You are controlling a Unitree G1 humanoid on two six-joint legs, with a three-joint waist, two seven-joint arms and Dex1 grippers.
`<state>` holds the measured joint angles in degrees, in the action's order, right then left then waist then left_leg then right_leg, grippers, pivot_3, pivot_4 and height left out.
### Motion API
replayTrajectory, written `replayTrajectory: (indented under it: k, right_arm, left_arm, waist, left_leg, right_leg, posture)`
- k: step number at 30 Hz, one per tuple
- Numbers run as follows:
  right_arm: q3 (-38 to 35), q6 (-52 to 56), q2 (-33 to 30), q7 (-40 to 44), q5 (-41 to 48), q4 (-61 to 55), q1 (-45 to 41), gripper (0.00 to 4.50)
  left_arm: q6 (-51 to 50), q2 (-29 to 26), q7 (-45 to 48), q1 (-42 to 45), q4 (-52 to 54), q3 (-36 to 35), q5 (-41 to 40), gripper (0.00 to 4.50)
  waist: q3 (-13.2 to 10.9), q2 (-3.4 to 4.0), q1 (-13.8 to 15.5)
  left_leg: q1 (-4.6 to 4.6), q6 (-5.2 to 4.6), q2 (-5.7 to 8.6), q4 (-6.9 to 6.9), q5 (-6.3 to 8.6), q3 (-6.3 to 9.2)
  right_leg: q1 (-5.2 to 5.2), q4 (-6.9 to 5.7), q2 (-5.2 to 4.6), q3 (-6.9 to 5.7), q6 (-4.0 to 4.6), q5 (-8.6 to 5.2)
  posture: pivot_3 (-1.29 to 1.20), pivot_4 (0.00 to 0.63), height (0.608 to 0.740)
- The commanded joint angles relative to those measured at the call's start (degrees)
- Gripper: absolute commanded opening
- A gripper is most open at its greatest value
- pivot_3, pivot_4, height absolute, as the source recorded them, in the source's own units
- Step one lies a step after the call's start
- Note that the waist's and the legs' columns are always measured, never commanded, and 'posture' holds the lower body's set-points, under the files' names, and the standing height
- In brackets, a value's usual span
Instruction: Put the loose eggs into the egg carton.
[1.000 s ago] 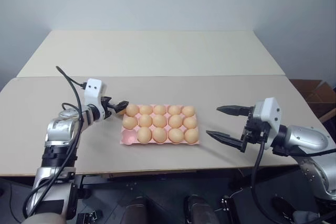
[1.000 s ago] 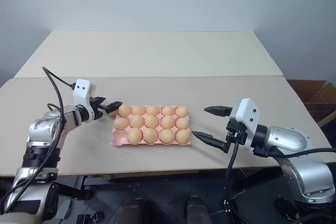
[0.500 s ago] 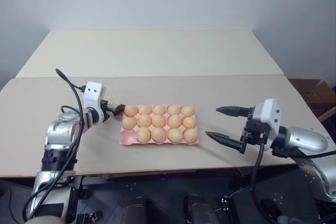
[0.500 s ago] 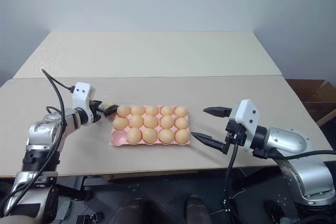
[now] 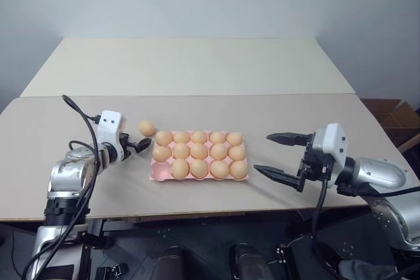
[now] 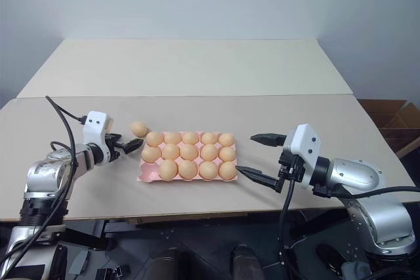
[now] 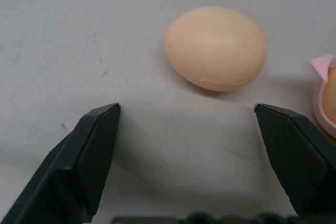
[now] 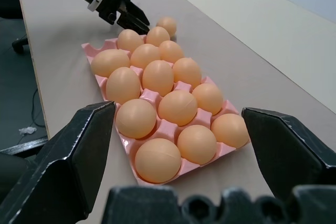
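Carton (image 5: pixel 157 174) of pale pink sits mid-table with fourteen eggs in its cups and its near-left cup bare, one loose egg (image 5: pixel 146 128) lying on the table just beyond its far-left corner, the left gripper (image 5: pixel 139 143) spread empty beside it and the right gripper (image 5: pixel 275 155) gaping empty off the carton's right end.

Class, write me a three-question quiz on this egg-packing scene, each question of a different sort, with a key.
1. True or false: the loose egg lies on the table, outside the egg carton.
2. How many carton cups are empty?
3. The left gripper is: A) shut on the egg, B) open beside it, C) over the carton's middle.

Key: 1 true; 2 one, the near left corner cup; 3 B.
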<state>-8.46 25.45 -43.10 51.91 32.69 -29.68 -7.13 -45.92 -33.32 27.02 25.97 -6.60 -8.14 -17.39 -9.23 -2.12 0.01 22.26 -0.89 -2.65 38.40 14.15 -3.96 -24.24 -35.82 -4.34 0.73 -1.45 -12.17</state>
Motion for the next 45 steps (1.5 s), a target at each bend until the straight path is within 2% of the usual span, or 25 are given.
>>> replayTrajectory:
  k: [1, 8, 15, 33, 36, 41, 42, 45]
  right_arm:
    - [-0.39, -0.66, 0.01, -0.54, 0.36, -1.49, -1.03, 4.50]
    - [0.18, -0.47, 0.30, -1.51, 0.43, -1.98, -1.19, 4.50]
    - [0.14, -0.02, 0.17, -2.55, 1.02, -3.09, -1.53, 4.50]
    - [1.81, 0.26, 1.65, -4.62, 0.89, -4.99, -1.54, 4.50]
    - [1.52, 0.50, 1.65, -5.11, 1.20, -5.19, -1.34, 4.50]
    - [1.03, 0.96, 1.76, -6.06, 1.42, -5.65, -1.12, 4.50]
    - [1.08, 1.04, 1.81, -6.25, 1.43, -5.76, -1.08, 4.50]
    - [1.24, 1.05, 1.98, -6.85, 1.48, -6.29, -0.47, 4.50]
  left_arm:
    - [5.27, -1.95, 3.03, 1.51, -1.22, 2.95, 2.77, 4.46]
    - [13.30, -3.51, 7.50, 6.93, -10.29, 6.30, 6.65, 4.46]
    - [15.86, -2.75, 13.46, 10.06, -15.40, 8.23, 7.22, 4.46]
    - [25.68, 1.36, 17.23, 19.82, -31.90, 9.67, 11.37, 4.46]
    - [25.80, 1.43, 17.63, 19.82, -31.72, 9.74, 11.60, 3.86]
    - [25.13, 0.44, 18.05, 18.49, -30.05, 9.24, 11.50, 2.20]
    - [25.10, 0.15, 18.18, 18.13, -29.66, 9.20, 11.54, 2.08]
    - [25.41, -1.18, 18.10, 16.60, -27.48, 8.47, 11.41, 2.06]
  waist:
    - [0.00, 0.00, 0.05]
    - [0.00, 0.00, 0.48]
    - [0.00, 0.00, 0.53]
    - [0.00, 0.00, 0.60]
    - [0.00, 0.00, 0.58]
    - [0.00, 0.00, 0.52]
    - [0.00, 0.00, 0.50]
    - [0.00, 0.00, 0.42]
  left_leg:
    - [0.00, 0.00, 0.00, 0.00, 0.00, 0.00]
    - [0.04, 0.00, 0.02, 0.04, 0.00, 0.01]
    - [0.12, -0.01, 0.03, 0.04, 0.00, 0.00]
    - [0.26, -0.04, 0.03, 0.32, 0.03, 0.05]
    - [0.29, -0.05, 0.03, 0.33, 0.03, 0.06]
    - [0.32, -0.06, 0.02, 0.35, 0.03, 0.07]
    - [0.32, -0.06, 0.02, 0.35, 0.03, 0.08]
    - [0.31, -0.06, 0.01, 0.35, 0.03, 0.08]
  right_leg:
    - [0.00, 0.00, 0.00, 0.00, 0.00, 0.00]
    - [-0.01, 0.01, 0.00, -0.02, 0.00, 0.00]
    - [-0.03, 0.08, -0.01, -0.03, -0.03, 0.01]
    - [-0.02, 0.03, -0.01, -0.10, -0.09, 0.05]
    - [-0.02, 0.05, -0.01, -0.12, -0.10, 0.06]
    - [-0.04, 0.04, 0.00, -0.12, -0.11, 0.06]
    - [-0.04, 0.04, 0.00, -0.13, -0.11, 0.06]
    - [-0.04, 0.04, 0.00, -0.12, -0.11, 0.06]
  posture:
    - [0.00, 0.150, 0.740]
    - [0.00, 0.150, 0.740]
    - [0.00, 0.150, 0.740]
    - [0.00, 0.150, 0.740]
    - [0.00, 0.150, 0.740]
    - [0.00, 0.150, 0.740]
    - [0.00, 0.150, 0.740]
    - [0.00, 0.150, 0.740]
